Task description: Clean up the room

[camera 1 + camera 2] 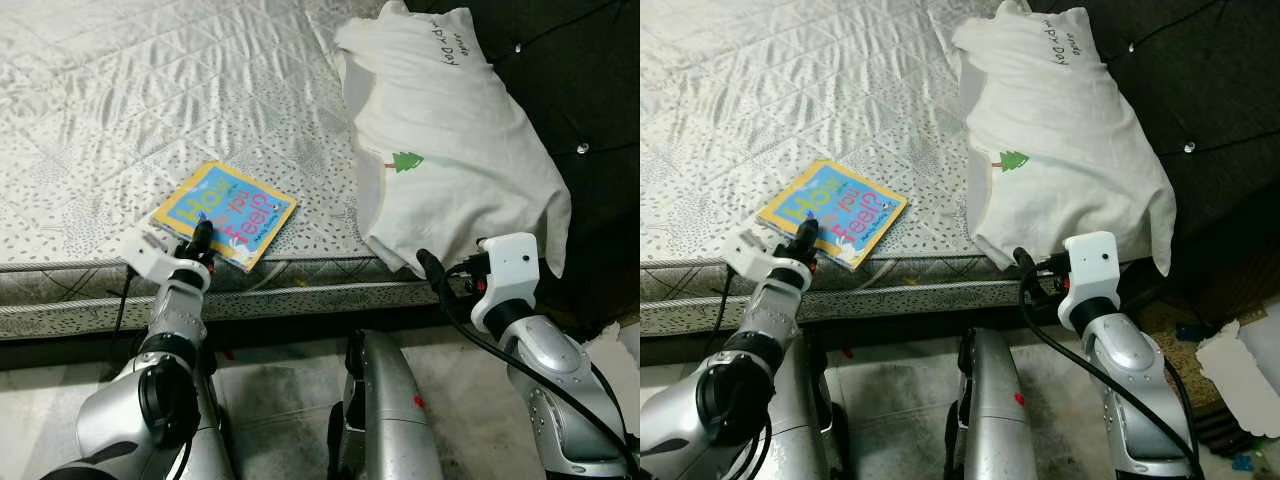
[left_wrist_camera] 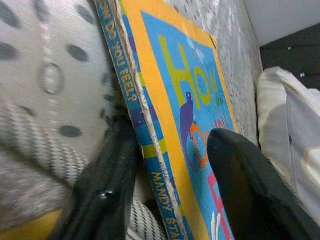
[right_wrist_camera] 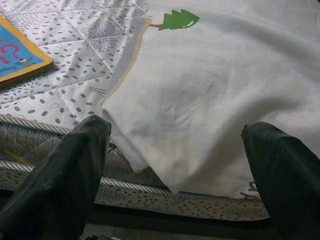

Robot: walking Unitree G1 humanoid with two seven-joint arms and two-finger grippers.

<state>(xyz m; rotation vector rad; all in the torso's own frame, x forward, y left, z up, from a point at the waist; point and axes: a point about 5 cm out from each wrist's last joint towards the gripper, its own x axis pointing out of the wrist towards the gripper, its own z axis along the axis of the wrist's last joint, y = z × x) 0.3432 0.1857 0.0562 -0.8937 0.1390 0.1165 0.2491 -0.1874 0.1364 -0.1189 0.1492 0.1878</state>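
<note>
As the robot leans over the bed, its left gripper is right at the near edge of the mattress, at about 8 o'clock in the head view, and the 2 black fingers straddle the corner of a picture book. From the wrist, 1 finger sits under the book's worn spine and the other lies over the orange-and-blue cover, so the fingers are still open around that corner, not clamped on it. The book lies flat on the grey-patterned quilted mattress, its near corner reaching the piped edge, cover up, with big coloured letters spelling "How".

Over at 4 o'clock, the right gripper hangs just off the bed edge with its 2 fingers spread wide apart and nothing between them. They point at the lower corner of a white pillow, which droops over the mattress edge there. The pillow runs up toward 1 o'clock, with a small green tree printed on it and handwriting near the top, and it rests against a dark tufted headboard. Book and pillow lie near each other but not touching. Grey floor shows below the bed, between the 2 silver arms.
</note>
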